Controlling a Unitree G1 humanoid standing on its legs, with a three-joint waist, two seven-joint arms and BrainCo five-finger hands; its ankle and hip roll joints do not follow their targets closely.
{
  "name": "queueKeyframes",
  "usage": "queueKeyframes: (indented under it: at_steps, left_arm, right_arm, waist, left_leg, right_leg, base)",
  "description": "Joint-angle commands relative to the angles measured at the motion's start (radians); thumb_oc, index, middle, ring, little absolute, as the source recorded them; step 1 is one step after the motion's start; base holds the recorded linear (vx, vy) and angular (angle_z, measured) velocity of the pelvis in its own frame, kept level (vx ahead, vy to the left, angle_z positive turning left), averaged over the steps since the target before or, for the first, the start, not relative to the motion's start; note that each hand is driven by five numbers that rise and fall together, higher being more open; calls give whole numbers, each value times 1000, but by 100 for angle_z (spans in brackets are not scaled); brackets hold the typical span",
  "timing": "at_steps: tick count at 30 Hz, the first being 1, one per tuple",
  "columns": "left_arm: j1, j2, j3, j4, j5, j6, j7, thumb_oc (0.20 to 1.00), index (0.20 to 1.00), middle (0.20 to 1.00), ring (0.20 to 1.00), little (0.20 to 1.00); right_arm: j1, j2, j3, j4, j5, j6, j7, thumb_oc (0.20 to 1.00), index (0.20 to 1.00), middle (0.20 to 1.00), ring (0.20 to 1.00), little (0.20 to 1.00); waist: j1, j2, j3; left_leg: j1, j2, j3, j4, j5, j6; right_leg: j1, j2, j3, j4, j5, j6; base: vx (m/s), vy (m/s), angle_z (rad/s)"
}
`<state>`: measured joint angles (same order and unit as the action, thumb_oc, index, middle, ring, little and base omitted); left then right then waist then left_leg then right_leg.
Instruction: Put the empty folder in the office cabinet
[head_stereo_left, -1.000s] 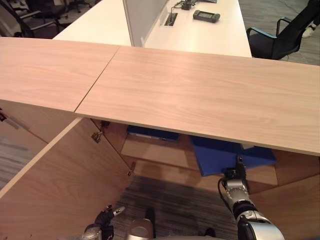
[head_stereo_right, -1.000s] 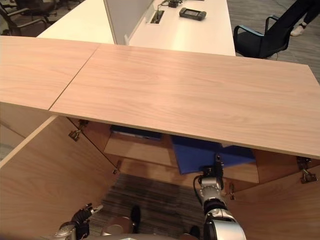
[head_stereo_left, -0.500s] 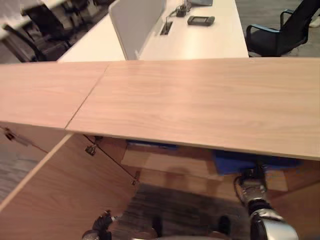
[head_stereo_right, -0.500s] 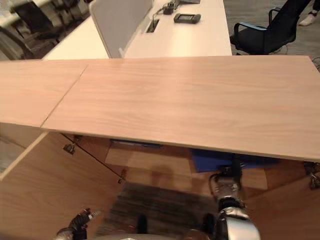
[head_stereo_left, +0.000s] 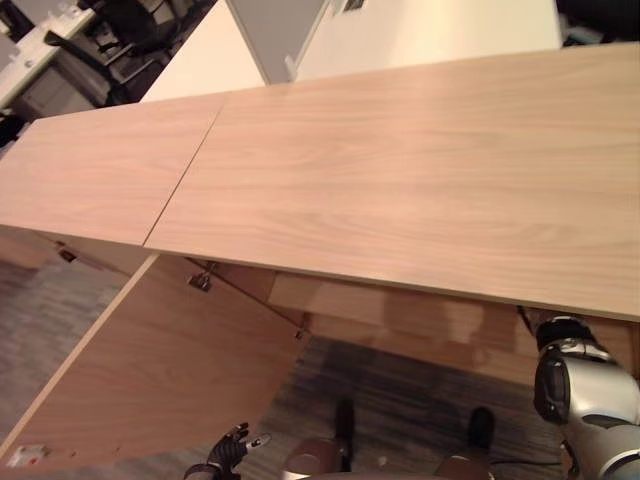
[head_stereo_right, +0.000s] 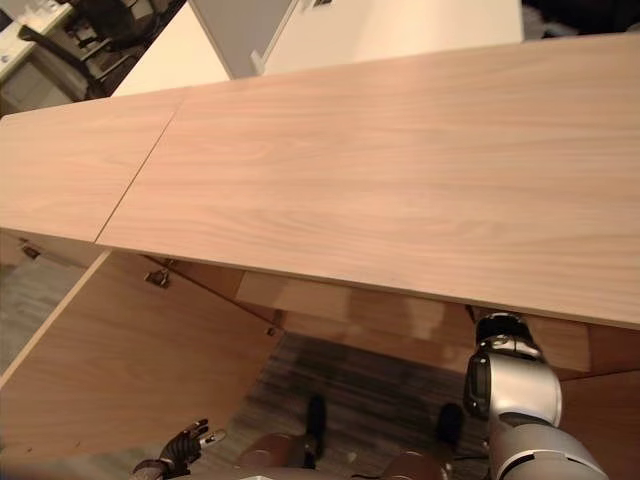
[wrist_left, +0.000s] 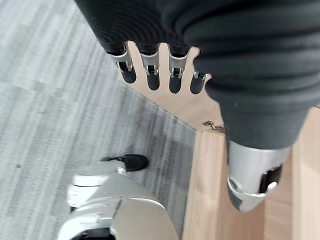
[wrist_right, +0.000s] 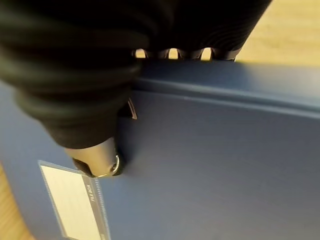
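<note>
The blue folder (wrist_right: 225, 165), with a clear label pocket (wrist_right: 75, 200) at one corner, shows in the right wrist view. My right hand (wrist_right: 97, 155) is shut on it, thumb pressed on its face and fingers hooked over its far edge. In the eye views my right forearm (head_stereo_left: 585, 385) reaches under the wooden top (head_stereo_left: 400, 180) of the office cabinet, which hides the hand and the folder. The cabinet's left door (head_stereo_left: 150, 370) stands wide open, and a wooden shelf (head_stereo_left: 350, 305) shows inside. My left hand (head_stereo_left: 232, 452) hangs by the open door, open, its fingers (wrist_left: 150, 75) straight.
White desks (head_stereo_left: 400, 40) and dark office chairs (head_stereo_left: 120, 30) stand behind the cabinet. Grey carpet (head_stereo_left: 400, 400) lies in front of the cabinet's opening. The open left door juts out toward me on the left.
The whole view has shifted as the head moved. The blue folder and my right hand, seen below the top's front edge before, are now hidden under it.
</note>
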<state>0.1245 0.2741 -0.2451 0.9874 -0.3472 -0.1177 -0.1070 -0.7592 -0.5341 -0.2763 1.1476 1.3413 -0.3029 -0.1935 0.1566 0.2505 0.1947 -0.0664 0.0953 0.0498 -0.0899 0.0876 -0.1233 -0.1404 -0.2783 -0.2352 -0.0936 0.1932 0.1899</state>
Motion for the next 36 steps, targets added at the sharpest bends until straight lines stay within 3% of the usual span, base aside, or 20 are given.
queueKeyframes:
  at_steps: [1, 15, 16, 17, 20, 28, 36]
  left_arm:
    - [-66, 64, -60, 4, -61, -20, -5, 1000, 1000, 1000, 1000, 1000]
    - [-88, 134, -101, -115, -144, -35, -3, 1000, 1000, 1000, 1000, 1000]
    - [-91, 137, -98, -124, -156, -38, -1, 1000, 1000, 1000, 1000, 1000]
    - [-96, 143, -97, -130, -165, -37, 1, 1000, 1000, 1000, 1000, 1000]
    - [-118, 156, -103, -158, -180, -43, 9, 1000, 1000, 1000, 1000, 1000]
    - [-139, 180, -119, -198, -191, -45, 6, 1000, 1000, 1000, 1000, 1000]
    - [-150, 215, -105, -206, -192, -47, 22, 1000, 1000, 1000, 1000, 1000]
  right_arm:
    - [-215, -91, 73, 13, -18, -10, 31, 200, 200, 200, 200, 200]
    - [-469, -209, 181, 63, -2, -37, -4, 200, 200, 200, 200, 200]
    - [-482, -218, 186, 68, -2, -38, -9, 200, 200, 200, 200, 200]
    - [-491, -223, 190, 70, 1, -42, -11, 200, 200, 200, 200, 200]
    - [-509, -234, 196, 91, 18, -53, -27, 200, 200, 200, 200, 200]
    - [-523, -240, 213, 125, 25, -39, -27, 200, 200, 200, 200, 200]
    - [-496, -204, 190, 132, 57, -50, -34, 200, 200, 200, 200, 200]
  waist:
    - [43, -15, 66]
    - [68, 29, 160]
    - [65, 27, 160]
    - [63, 27, 173]
    - [54, 21, 180]
    - [47, 21, 186]
    - [38, -2, 191]
  left_leg:
    - [-99, 47, -46, 106, -57, -45]
    - [-402, 25, -84, 400, -152, -45]
    - [-422, 23, -92, 425, -184, -47]
    - [-456, 23, -87, 447, -168, -43]
    - [-531, 18, -100, 516, -220, -41]
    - [-651, 3, -108, 609, -253, -29]
    - [-781, -1, -129, 756, -308, -15]
  right_leg:
    - [-25, 6, 6, 197, -230, 0]
    - [-388, -12, 73, 592, -370, -35]
    - [-410, -12, 88, 627, -405, -30]
    - [-441, -16, 84, 642, -389, -37]
    - [-519, -17, 110, 729, -446, -33]
    - [-639, -26, 137, 827, -478, -40]
    - [-733, -27, 148, 947, -532, -58]
  base:
    - [-74, -66, 0]
    - [-30, -38, 3]
    - [-32, -23, -1]
    - [78, -28, -7]
    - [8, -31, 20]
    - [-10, 2, 1]
    - [-17, -20, -3]
